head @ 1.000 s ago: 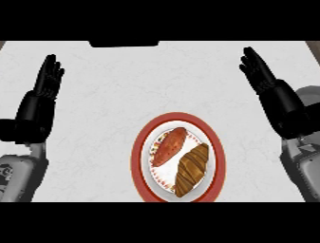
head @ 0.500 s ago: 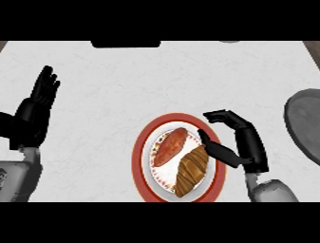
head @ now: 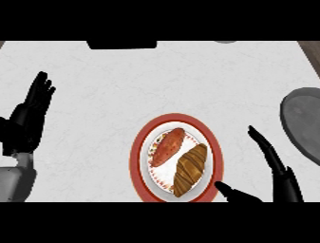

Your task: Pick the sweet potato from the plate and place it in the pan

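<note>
Right hand hovering beside plate, fingers straight, holding nothing. Sweet potato sitting on plate by croissant. Pan far right. Left hand resting open.

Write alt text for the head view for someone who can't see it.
A red-rimmed plate holding a sweet potato and a croissant sits on a white counter, right hand open beside it. A grey pan lies right; left hand rests open left.

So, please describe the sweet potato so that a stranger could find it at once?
Look for the round plate with a red rim near the middle of the white counter. Two foods lie on it side by side. The sweet potato is the smooth reddish-orange one on the left; the croissant beside it is brown and ridged.
</note>
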